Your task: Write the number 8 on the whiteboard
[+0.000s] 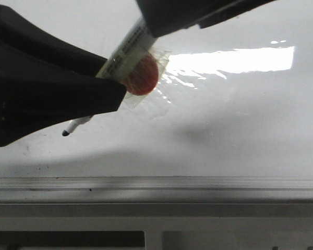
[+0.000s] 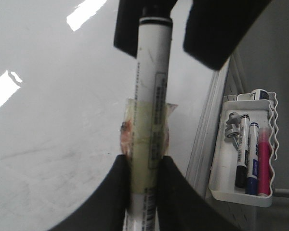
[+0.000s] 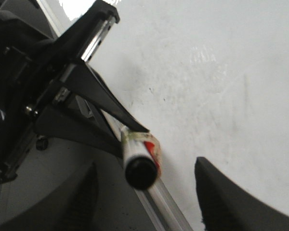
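My left gripper (image 1: pixel 117 86) is shut on a white marker (image 1: pixel 126 49) with a taped-on red disc (image 1: pixel 142 75). The marker is held tilted, and its black tip (image 1: pixel 66 133) is well above the whiteboard (image 1: pixel 224 130). In the left wrist view the left gripper (image 2: pixel 144 166) clamps the marker's barrel (image 2: pixel 151 96). My right gripper (image 3: pixel 147 166) is open, with its jaws spread wide on either side of the marker's black rear cap (image 3: pixel 141 173) without touching it. No number 8 shows on the board.
The whiteboard's grey metal rim (image 1: pixel 156 183) runs along the near edge. A white tray (image 2: pixel 220 190) beside the board holds black, blue and pink markers. A bright glare patch (image 1: pixel 235 60) lies on the board.
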Motion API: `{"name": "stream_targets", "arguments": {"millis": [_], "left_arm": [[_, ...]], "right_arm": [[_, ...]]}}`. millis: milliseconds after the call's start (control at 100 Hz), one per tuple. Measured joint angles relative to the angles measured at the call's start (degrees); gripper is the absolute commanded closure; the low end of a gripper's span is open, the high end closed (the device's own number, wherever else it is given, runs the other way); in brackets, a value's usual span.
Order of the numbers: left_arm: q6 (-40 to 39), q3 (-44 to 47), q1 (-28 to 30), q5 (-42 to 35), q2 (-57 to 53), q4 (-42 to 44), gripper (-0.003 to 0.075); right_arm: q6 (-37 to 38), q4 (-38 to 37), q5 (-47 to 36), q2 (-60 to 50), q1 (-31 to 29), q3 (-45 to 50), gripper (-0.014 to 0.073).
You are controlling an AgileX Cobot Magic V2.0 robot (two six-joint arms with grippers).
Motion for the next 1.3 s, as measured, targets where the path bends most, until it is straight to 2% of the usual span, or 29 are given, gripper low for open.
{"name": "stream_targets", "arguments": {"millis": [120,180,250,260,380,440,640,740,860,1070,1300], "left_arm": [[0.00,0.00,0.00,-0.18,0.00,0.14,0.0741],[0.00,0.00,0.00,-0.18,0.00,0.24,0.0741],[0.00,0.00,0.00,-0.18,0.00,0.24,0.0741],[0.00,0.00,0.00,-0.18,0.00,0.24,0.0741],[0.00,0.00,0.00,-0.18,0.00,0.37,0.0734],[-0.04,0.00,0.00,-0.18,0.00,0.37,0.0697],[-0.71,0.00,0.00,-0.18,0.00,0.37,0.0486],[-2.94,0.00,0.00,0.96,-0.49,0.37,0.0417],[-5.99,0.00,0.00,7.90,-4.71,-2.15,0.0411],[-7.38,0.08,0.00,20.84,-19.55,-11.41,0.0413],[-7.46,0.12,2.23,26.50,-31.02,-13.58,0.0416]], "right_arm": [[0.00,1.52,-0.14,3.59,0.53,-1.41,0.0200],[0.10,1.79,-0.50,5.05,0.54,-1.70,0.0234],[0.10,1.79,-0.65,5.99,0.54,-1.74,0.0322],[0.10,1.79,-0.65,5.99,0.54,-1.74,0.0359],[0.10,1.81,-0.65,6.39,0.54,-1.74,0.0568],[0.10,1.81,-0.65,6.39,0.54,-1.74,0.0663],[0.00,1.80,-0.79,6.39,0.54,-1.74,0.0664],[0.00,1.80,-1.45,6.39,0.54,-1.74,0.0664],[0.08,2.02,-0.93,6.11,0.54,-2.24,0.0664],[1.84,2.26,3.70,4.93,-2.61,-5.90,0.0664],[2.26,2.26,6.35,4.85,-8.15,-12.08,0.0664]]}}
